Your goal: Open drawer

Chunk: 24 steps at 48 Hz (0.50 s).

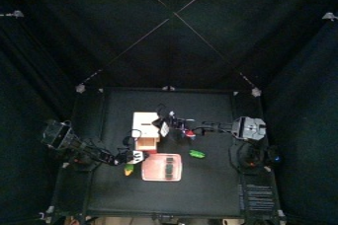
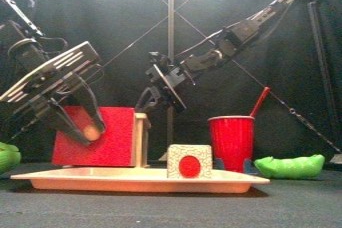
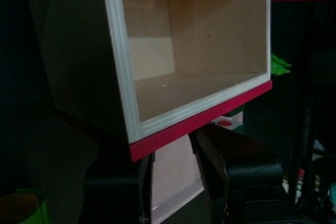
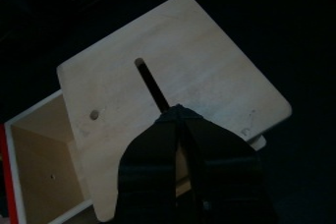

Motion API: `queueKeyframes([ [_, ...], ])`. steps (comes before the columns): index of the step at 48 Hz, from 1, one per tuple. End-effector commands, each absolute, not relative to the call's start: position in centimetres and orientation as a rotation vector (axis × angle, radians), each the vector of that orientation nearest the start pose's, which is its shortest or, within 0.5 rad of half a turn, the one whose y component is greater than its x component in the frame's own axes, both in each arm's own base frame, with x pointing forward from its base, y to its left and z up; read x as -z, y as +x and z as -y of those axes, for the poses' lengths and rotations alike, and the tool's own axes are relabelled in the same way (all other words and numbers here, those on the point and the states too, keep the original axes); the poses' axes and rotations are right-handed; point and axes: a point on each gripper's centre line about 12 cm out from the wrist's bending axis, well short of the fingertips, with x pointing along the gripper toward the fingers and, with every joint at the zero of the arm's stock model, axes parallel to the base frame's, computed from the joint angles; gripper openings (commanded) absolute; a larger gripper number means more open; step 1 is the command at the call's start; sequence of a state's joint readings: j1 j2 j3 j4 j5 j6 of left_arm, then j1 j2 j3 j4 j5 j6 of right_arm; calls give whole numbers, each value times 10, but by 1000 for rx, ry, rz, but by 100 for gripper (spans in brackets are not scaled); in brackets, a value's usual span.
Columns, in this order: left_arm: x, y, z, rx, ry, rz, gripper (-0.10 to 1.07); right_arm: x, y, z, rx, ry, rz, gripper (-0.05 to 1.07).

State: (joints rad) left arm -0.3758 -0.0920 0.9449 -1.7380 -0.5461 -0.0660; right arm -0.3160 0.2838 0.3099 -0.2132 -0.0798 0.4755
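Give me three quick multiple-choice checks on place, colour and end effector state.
1. In the front view, the red cup stands
A. left of the cabinet
B. right of it
C. on top of it

2. The tray is
A. blue
B. pink
C. black

3. The left end effector is
A. open
B. clamped on the cup
C. out of sight

Key: B, the cup is right of the cabinet's red side; B, its rim shows pink; A, the jaws stand apart in the left wrist view.
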Motion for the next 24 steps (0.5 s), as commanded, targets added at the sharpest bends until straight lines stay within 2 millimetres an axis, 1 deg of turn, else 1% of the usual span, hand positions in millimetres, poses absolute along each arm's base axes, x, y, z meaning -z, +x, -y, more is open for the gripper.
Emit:
queueKeyframes([
  [1,-136,297,57,-775,-1311,-415,57,-182,471,154,361,338,-449,34],
  [13,-137,297,62,-768,-1318,-422,57,-178,475,156,371,336,-484,34],
  [24,-140,299,67,-754,-1329,-422,57,-178,477,156,372,341,-481,34],
])
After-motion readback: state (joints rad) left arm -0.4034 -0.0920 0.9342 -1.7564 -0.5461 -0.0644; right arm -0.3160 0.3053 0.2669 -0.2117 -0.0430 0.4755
